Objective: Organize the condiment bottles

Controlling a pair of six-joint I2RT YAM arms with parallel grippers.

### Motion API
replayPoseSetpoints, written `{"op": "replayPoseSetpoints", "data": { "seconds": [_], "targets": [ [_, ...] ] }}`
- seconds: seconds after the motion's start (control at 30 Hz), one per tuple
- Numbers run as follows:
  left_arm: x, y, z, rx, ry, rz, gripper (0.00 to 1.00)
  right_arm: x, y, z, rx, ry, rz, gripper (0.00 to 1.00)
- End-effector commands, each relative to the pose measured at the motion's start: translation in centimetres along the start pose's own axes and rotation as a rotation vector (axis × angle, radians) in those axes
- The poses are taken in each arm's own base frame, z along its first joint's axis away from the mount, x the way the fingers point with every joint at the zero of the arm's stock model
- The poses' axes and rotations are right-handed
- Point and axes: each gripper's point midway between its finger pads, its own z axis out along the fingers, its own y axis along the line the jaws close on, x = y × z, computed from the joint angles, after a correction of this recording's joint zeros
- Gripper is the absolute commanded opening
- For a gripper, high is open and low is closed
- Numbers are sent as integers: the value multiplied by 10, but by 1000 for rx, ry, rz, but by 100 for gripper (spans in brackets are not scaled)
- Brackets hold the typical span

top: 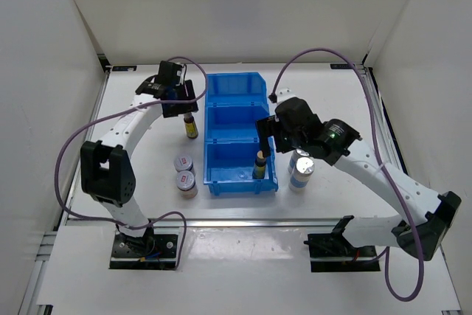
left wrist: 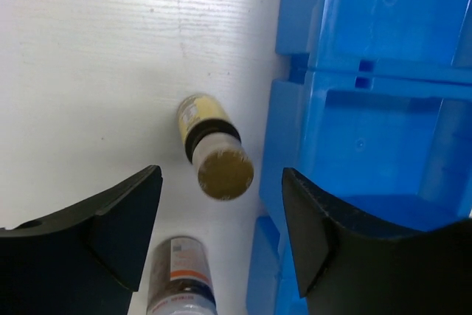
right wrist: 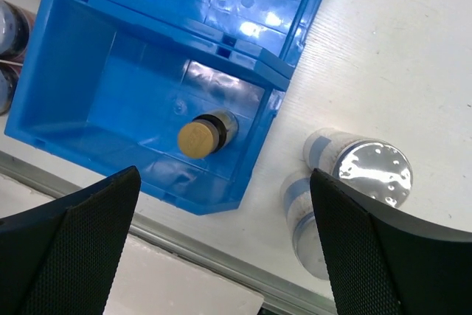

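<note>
Condiment bottles (top: 183,163): six, all upright. Five stand on the table and one is in the bin.
Table (top: 147,208): white, with walls (top: 243,12) at 9, 12 and 3 o'clock and a metal rail (top: 243,221) along the 6 o'clock edge.
Bin (top: 234,85): blue plastic, mid-table, with three compartments in a row from 12 to 6 o'clock. Its near end is just short of the rail.
Near compartment: holds the binned slim bottle (right wrist: 203,134), which stands close to the 3 o'clock wall.
Right gripper (right wrist: 223,175): jaws wide apart and gripping nothing, hanging over the near compartment's 3 o'clock wall.
Left gripper (left wrist: 221,175): jaws apart and holding nothing, hanging over the table slim bottle (left wrist: 214,149). No contact is visible.
Right jars (top: 302,173): two stubby jars with silver lids and white-and-blue labels, touching or nearly so, at 4 o'clock of the bin.
Left jars (top: 186,182): two of a different, darker kind, close together, at 8 o'clock of the bin.
Slim bottles: dark glass, yellow label, tan cap. The table one is just beside the bin's 9 o'clock wall.
Open room: bare tabletop lies between the right jars and the 3 o'clock wall, and from the left jars out to the 9 o'clock wall. The gap between the bin and the table slim bottle is narrow.
</note>
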Motion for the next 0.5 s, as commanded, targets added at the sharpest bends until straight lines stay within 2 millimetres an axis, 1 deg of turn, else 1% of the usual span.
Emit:
{"op": "replayPoseSetpoints", "data": {
  "seconds": [0.0,0.03,0.1,0.17,0.2,0.23,0.3,0.33,0.4,0.43,0.47],
  "targets": [
    [-22,-7,-2,6,-51,25,73,-1,-9,-10,25,-35,-31,100],
    [-20,-7,1,2,-43,26,73,1,-10,-11,27,-26,-33,100],
    [-23,-5,3,-9,-48,35,69,2,-12,-11,40,-21,-35,100],
    [-18,-4,12,-18,-27,37,64,2,-14,-11,50,-25,-35,100],
    [-18,-4,12,-18,-26,37,61,2,-17,-14,59,-27,-35,100],
    [-16,-3,11,-21,-18,38,58,5,-17,-12,62,-19,-37,100],
    [-16,-1,11,-30,-21,38,56,5,-19,-12,71,-21,-47,100],
    [-16,-1,11,-30,-22,38,50,5,-19,-12,71,-21,-47,100],
    [-16,-1,8,-31,-20,38,45,6,-22,-12,84,-16,-49,100],
    [-18,-1,4,-27,-28,37,39,6,-22,-12,84,-16,-49,100],
    [-15,0,4,-32,-16,48,35,6,-22,-12,84,-16,-49,100]
  ]
}}
